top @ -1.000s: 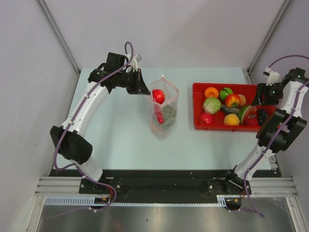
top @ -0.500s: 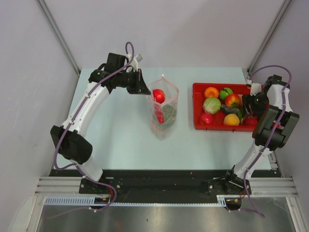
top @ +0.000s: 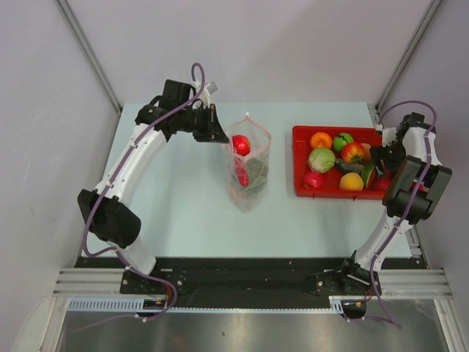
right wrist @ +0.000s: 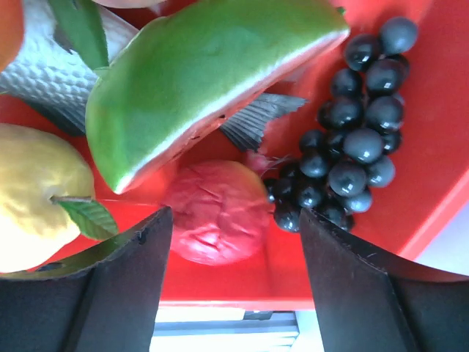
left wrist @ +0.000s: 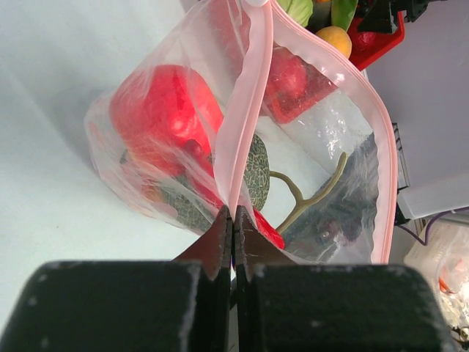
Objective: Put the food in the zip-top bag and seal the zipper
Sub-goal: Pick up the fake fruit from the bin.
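My right gripper (right wrist: 233, 220) hangs spread wide over the right end of the red tray (top: 300, 132), gripping nothing. My left gripper (left wrist: 233, 220) is pressed together on the pink zipper (left wrist: 245, 110). It holds the clear bag (top: 248, 165) upright in the middle of the overhead view with its mouth gaping and red and green pieces inside.

In my right wrist view a green wedge (right wrist: 212, 81) fills the upper left, black grapes (right wrist: 352, 147) run down the right, and a yellow fruit (right wrist: 37, 191) sits at the left edge. The small wrinkled red fruit (right wrist: 216, 220) lies lower middle, between my fingers.

I judge it the next pick. I should drop straight down, keep one finger off the yellow fruit's leaf and the other off the grapes, close across its widest part, then lift clear of the wedge before crossing to the bag.
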You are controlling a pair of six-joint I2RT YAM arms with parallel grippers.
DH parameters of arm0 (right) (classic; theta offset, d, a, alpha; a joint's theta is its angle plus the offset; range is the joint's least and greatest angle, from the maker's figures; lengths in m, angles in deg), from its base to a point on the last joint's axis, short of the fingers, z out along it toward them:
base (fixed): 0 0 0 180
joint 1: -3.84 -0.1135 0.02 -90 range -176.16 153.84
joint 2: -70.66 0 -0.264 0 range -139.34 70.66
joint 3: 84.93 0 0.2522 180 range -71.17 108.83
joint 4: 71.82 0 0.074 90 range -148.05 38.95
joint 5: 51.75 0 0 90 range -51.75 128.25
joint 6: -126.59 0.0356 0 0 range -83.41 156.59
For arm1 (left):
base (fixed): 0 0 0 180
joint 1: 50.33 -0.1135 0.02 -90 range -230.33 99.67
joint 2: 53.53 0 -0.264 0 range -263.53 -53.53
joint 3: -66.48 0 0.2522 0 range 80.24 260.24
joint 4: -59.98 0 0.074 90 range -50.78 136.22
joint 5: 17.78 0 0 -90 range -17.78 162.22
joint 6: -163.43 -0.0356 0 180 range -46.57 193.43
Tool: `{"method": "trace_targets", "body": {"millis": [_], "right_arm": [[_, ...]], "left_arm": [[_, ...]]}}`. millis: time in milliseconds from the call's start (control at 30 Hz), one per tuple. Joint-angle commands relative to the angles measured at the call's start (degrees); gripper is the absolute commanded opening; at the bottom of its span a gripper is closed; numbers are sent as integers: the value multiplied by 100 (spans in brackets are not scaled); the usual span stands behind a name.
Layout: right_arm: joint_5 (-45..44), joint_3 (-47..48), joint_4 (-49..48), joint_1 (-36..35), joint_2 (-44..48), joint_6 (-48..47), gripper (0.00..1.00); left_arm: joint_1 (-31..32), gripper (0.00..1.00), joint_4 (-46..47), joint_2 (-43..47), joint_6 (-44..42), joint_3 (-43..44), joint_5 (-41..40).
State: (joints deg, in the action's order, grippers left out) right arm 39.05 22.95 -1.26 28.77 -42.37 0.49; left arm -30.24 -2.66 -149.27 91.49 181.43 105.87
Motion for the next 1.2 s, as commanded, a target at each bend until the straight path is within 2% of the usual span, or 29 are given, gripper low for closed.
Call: {"method": "trace_targets", "body": {"millis": [0,333,433,600,733,867,1033,1133,1167], "right_arm": [[15,238,59,-102,-105,41,77],[-71,106,429,-199,-351,217,80],[-299,-69,377,-155,-360,261,91],[-405,-289,297,-120,-360,270,91],[-431,-255,297,-120,-316,243,78],[-309,-62,402,-172,-106,305,54],[280,508,578,-471,482,454,41],[938,1017,675,-655,886,638,38],[1514,1124,710,-717,993,682,38]], "left_arm": [[-15,0,2,-93,-136,331,63],[-15,0,-60,-102,-163,367,10],[-15,0,-51,-76,-172,323,10],[-15,0,-7,-41,-172,270,19],[-15,0,10,-41,-163,288,19],[-15,0,37,-23,-154,270,19],[-15,0,28,12,-172,226,2],[-15,0,37,38,-180,191,-7],[-15,0,45,47,-172,173,-16]]}}
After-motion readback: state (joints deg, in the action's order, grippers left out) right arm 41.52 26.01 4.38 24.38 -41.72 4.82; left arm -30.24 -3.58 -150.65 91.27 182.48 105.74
